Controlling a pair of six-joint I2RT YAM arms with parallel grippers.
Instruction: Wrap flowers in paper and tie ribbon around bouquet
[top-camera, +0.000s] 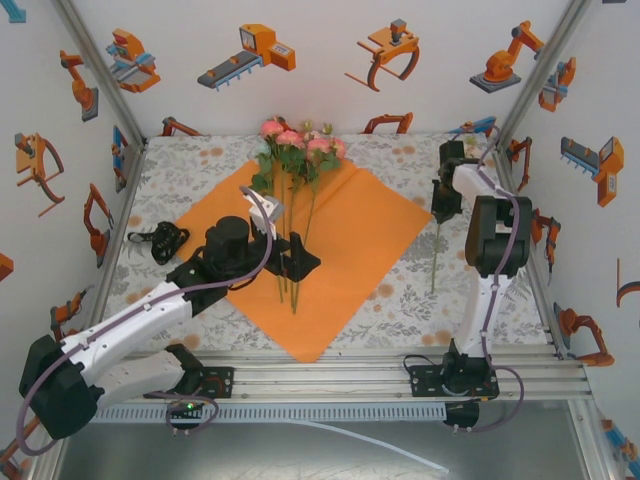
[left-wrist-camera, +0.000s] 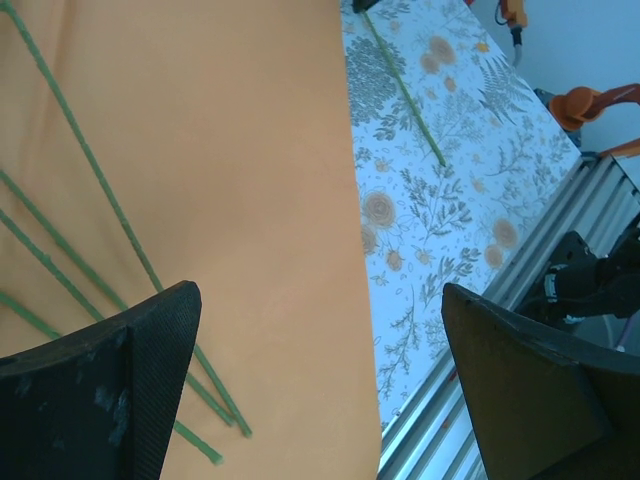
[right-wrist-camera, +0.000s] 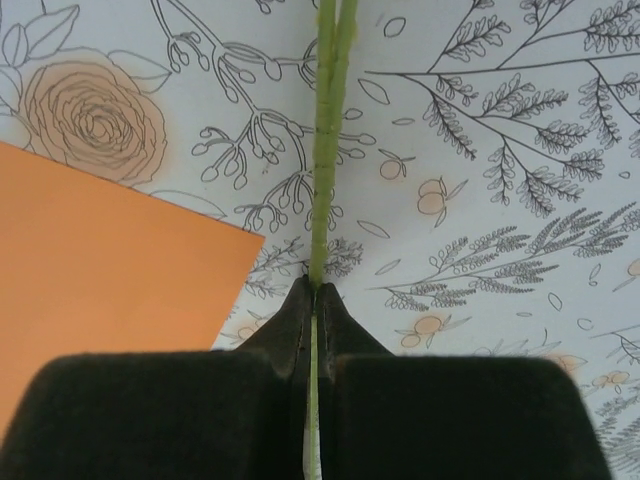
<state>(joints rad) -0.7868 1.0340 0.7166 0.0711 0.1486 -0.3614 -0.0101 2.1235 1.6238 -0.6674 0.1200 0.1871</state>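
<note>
My right gripper (right-wrist-camera: 312, 300) is clamped shut on a single green stem (right-wrist-camera: 325, 150), which runs straight out from between the fingers. Seen from above, that stem's long axis runs near-to-far over the floral tablecloth (top-camera: 400, 300), its free end pointing back toward my bases. I cannot tell whether that end rests on the cloth.

The orange paper (top-camera: 350, 230) lies just to the left of this stem, one corner close beside my right fingers. The flowers (top-camera: 298, 145) lie on the paper with their blooms at the far corner and their stems trailing toward me, roughly parallel to the stem I hold. I judge the coming move to be a sideways carry to the left, with no need to turn the stem. The right arm is the nearer one, since it already has the stem.

My left gripper (left-wrist-camera: 320, 330) hangs with its fingers apart over the paper, near the stem ends. The black ribbon (top-camera: 160, 240) lies bunched on the cloth well to the left. Any lettering on it is too small to read, and I see no other writing.
</note>
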